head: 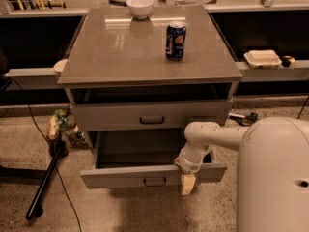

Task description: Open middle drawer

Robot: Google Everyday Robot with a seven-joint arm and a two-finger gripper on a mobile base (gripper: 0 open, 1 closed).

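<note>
Cabinet (pixel 120 57): grey, with a flat top, in the middle of the scene, standing on speckled floor.
Middle drawer (pixel 120 177): pulled out toward the near side, its interior showing dark behind the flat grey front; the small dark bar handle sits at the centre of the front.
Upper drawer front (pixel 111 116): grey, above the middle drawer and set farther back, with its own dark handle; a dark gap lies between it and the cabinet top.
Gripper (pixel 187 181): at the right part of the middle drawer's front, reaching down over its top edge, right of the handle.
Gripper opening: mostly open; cannot tell whether it is moving.
Arm (pixel 212 133): white, reaching left from the robot body (pixel 275 178) at the near right.
Soda can (pixel 175 41): blue, upright on the cabinet top, right of centre.
Bowl (pixel 140 7): white, at the far edge of the top, well apart from the can.
Food container (pixel 262 58): white, closed, on the ledge right of the cabinet.
Black pole (pixel 46 182): lying slanted on the floor at the near left.
</note>
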